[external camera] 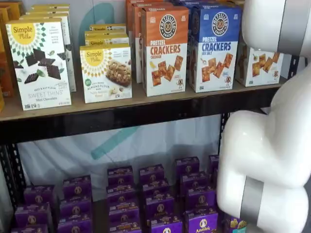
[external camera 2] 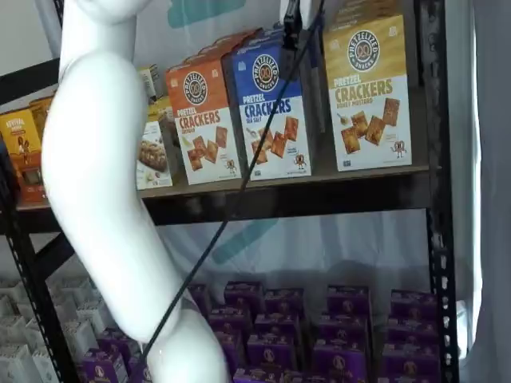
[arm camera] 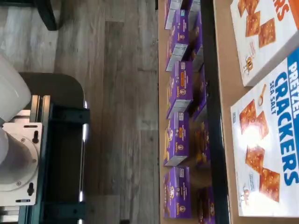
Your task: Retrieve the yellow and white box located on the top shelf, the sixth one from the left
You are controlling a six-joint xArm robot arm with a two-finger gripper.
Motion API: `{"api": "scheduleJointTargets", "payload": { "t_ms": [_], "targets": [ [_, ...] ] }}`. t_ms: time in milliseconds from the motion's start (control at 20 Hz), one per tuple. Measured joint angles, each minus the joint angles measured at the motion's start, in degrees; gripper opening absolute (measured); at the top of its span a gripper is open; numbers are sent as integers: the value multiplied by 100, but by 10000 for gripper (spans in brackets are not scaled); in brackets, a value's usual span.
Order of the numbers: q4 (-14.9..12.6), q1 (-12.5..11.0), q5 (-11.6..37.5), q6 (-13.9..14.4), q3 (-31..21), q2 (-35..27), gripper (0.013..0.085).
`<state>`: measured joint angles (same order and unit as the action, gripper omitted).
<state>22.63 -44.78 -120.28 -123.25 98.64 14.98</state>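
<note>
The yellow and white box (external camera 2: pixel 370 92) stands upright at the right end of the top shelf (external camera 2: pixel 319 193), to the right of a blue-and-white crackers box (external camera 2: pixel 271 108). In a shelf view only its white lower part (external camera: pixel 260 65) shows, behind the white arm, on the same board (external camera: pixel 121 109). The gripper (external camera 2: pixel 291 41) hangs from the view's top edge as black fingers with a cable beside them. It is in front of the blue-and-white box, left of the yellow one. No gap between the fingers shows. The wrist view does not show the yellow box.
An orange-and-white crackers box (external camera: pixel 164 51) and Simple Mills boxes (external camera: pixel 41 63) stand further left on the top shelf. Small purple boxes (external camera: pixel 155 199) fill the lower level. The white arm (external camera 2: pixel 104 175) covers much of both shelf views. A black upright (external camera 2: pixel 437 191) bounds the shelf's right end.
</note>
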Motion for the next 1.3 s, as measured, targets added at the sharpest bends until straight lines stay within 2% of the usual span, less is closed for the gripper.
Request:
{"api": "scheduleJointTargets", "payload": {
  "t_ms": [150,400,850,1050,1150,1300],
  "targets": [
    [-269,205,215,16,-256,231,850],
    [-248,281,424,78,-570,478,850],
    [602,-186,768,82,-596,531,850],
    [1172,-451,1422,8,-805,658,850],
    [1275,-471,1756,-58,-901,700,850],
    [1255,-411,2239,-189,-1021,732,850]
  ]
}}
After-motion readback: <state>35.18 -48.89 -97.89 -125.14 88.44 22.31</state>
